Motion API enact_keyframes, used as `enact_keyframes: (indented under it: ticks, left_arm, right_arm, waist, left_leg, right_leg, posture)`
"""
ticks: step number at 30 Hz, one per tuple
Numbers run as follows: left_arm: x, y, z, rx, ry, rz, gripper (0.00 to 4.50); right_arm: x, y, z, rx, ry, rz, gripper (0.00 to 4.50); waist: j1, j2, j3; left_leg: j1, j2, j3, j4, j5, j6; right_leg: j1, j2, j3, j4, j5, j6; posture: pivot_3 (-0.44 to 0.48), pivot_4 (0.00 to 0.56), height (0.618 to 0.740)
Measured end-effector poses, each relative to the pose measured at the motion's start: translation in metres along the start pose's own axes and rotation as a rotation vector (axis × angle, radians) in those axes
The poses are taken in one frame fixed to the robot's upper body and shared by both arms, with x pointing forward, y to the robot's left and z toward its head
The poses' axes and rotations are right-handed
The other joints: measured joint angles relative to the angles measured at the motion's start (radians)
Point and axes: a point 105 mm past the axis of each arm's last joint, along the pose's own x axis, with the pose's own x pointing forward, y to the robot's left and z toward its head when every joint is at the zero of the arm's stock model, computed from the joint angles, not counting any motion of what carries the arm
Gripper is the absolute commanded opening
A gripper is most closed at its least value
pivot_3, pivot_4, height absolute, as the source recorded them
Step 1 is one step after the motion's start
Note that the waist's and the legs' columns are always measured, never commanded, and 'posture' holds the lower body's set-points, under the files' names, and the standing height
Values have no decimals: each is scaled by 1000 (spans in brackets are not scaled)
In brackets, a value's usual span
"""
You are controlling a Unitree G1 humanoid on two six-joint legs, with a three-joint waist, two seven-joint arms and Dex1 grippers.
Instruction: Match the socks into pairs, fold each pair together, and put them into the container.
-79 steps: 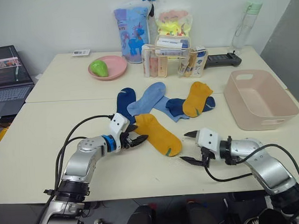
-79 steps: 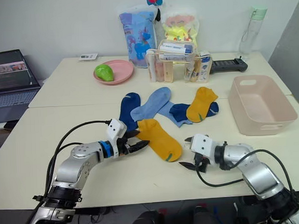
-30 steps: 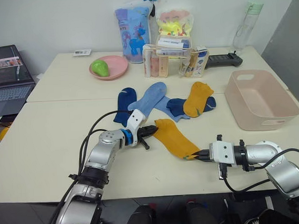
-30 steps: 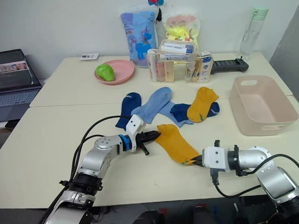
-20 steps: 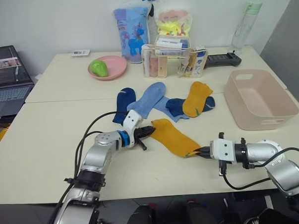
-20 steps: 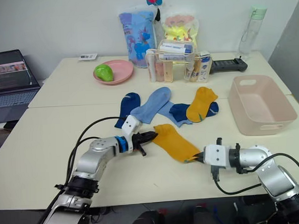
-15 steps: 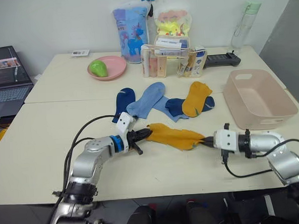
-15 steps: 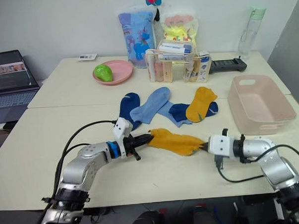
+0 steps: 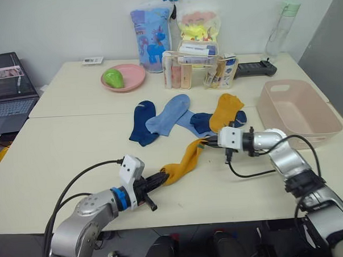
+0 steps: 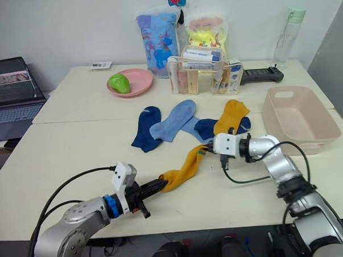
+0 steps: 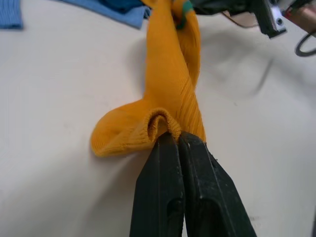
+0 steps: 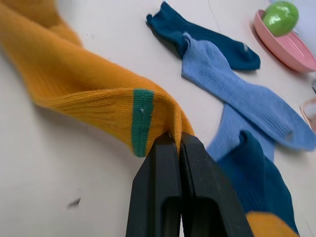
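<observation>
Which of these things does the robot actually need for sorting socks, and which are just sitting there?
Needed: held yellow sock, pinched by left gripper and right gripper; second yellow sock; navy socks; light blue socks; basin.

Lying about: pink plate with green fruit, laptop, bottle, snack bags, clear organiser.

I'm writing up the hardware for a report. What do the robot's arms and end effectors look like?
Both arms have silver-grey metal links with black joints, and a loose black cable loops alongside each. The left arm carries a blue ring at the wrist. Each wrist ends in a white boxy housing. The left end effector and right end effector each have two narrow, tapering black fingers.
</observation>
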Motion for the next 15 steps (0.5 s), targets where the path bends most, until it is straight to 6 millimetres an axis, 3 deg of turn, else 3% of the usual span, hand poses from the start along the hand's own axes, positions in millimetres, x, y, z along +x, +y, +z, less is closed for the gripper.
enact_keyframes:
  ticks: [2, 4, 8, 12, 15]
  left_arm:
    - [1, -2, 1, -10, -9, -10, 23]
    - [2, -4, 1, -15, -13, -27, 449]
    - [-1, -5, 1, -9, 3, -44, 1607]
    - [-17, -6, -5, 11, 91, -106, 2894]
    - [-36, 2, 4, 34, 157, -144, 3845]
  right_arm:
    - [13, 6, 5, 3, -33, 26, 0]
    - [21, 12, 7, 13, -47, 51, 457]
    - [18, 11, 5, 10, -37, 45, 1724]
    - [-5, 7, -4, 14, -1, -7, 3154]
    - [-27, 9, -9, 43, 31, -47, 3203]
  waist:
    - [1, 0, 0]
    - [1, 0, 0]
    - [0, 0, 0]
    - [1, 1, 0]
    - [1, 2, 1]
  left_leg:
    - [0, 0, 0, 0, 0, 0]
    - [0, 0, 1, 0, 0, 0]
    - [0, 0, 0, 0, 0, 0]
    - [0, 0, 0, -1, 0, 0]
    - [0, 0, 0, -1, -1, 1]
  right_leg:
    - [0, 0, 0, 0, 0, 0]
    - [0, 0, 0, 0, 0, 0]
    - [0, 0, 0, 0, 0, 0]
    - [0, 0, 0, -1, 0, 0]
    - [0, 0, 0, 0, 0, 0]
  posture:
    - [0, 150, 740]
    - [0, 150, 740]
    - [0, 150, 740]
    - [0, 150, 740]
    - [0, 150, 740]
